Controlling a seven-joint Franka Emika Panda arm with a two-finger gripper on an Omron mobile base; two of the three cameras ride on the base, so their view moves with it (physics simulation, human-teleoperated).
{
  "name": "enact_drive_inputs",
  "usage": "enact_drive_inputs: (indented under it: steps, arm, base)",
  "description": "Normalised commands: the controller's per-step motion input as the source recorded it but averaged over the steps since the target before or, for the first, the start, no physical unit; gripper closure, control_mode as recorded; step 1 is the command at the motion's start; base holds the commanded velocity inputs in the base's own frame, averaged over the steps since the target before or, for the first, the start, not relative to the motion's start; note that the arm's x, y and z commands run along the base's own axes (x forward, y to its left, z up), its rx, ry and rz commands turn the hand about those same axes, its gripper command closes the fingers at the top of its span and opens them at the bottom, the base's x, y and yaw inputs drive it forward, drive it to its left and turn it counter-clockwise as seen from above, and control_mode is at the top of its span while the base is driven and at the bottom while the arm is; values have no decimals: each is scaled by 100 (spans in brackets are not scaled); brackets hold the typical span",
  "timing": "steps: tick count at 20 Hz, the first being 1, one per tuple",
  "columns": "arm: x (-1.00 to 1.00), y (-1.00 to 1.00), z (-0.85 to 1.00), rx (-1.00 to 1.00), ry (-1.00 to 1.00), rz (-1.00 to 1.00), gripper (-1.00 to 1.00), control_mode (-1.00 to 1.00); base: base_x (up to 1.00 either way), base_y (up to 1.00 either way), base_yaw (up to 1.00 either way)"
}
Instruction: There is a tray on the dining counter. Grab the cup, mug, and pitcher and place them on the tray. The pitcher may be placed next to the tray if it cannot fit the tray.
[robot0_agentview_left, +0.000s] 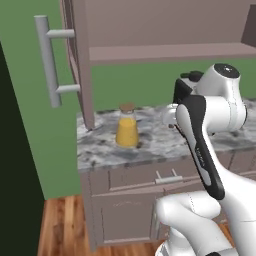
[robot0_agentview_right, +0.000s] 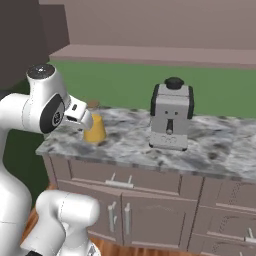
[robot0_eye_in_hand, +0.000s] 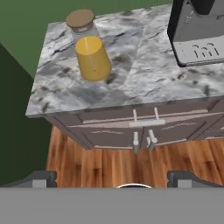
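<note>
Green-walled kitchen, grey-veined marble counter (robot0_agentview_left: 165, 142) over brown cabinets, wood floor below. Gripper (robot0_eye_in_hand: 113, 178) spread to its widest, holding nothing, touching nothing, hanging off the counter's front edge above the floor. Pitcher (robot0_eye_in_hand: 89, 51) stands upright near the counter's left end, long axis vertical, cork lid (robot0_eye_in_hand: 80, 18) on top, orange liquid inside. Coffee machine (robot0_agentview_right: 171, 115) well apart toward the right. No legible writing.
</note>
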Motion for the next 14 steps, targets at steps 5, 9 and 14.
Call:
enact_drive_inputs:
  steps: [5,9,14]
  arm:
    - [0,0,0,0,0,0,-100,100]
    - [0,0,0,0,0,0,-100,100]
    - [0,0,0,0,0,0,-100,100]
  base:
    - [55,0,0]
    - [59,0,0]
    - [47,0,1]
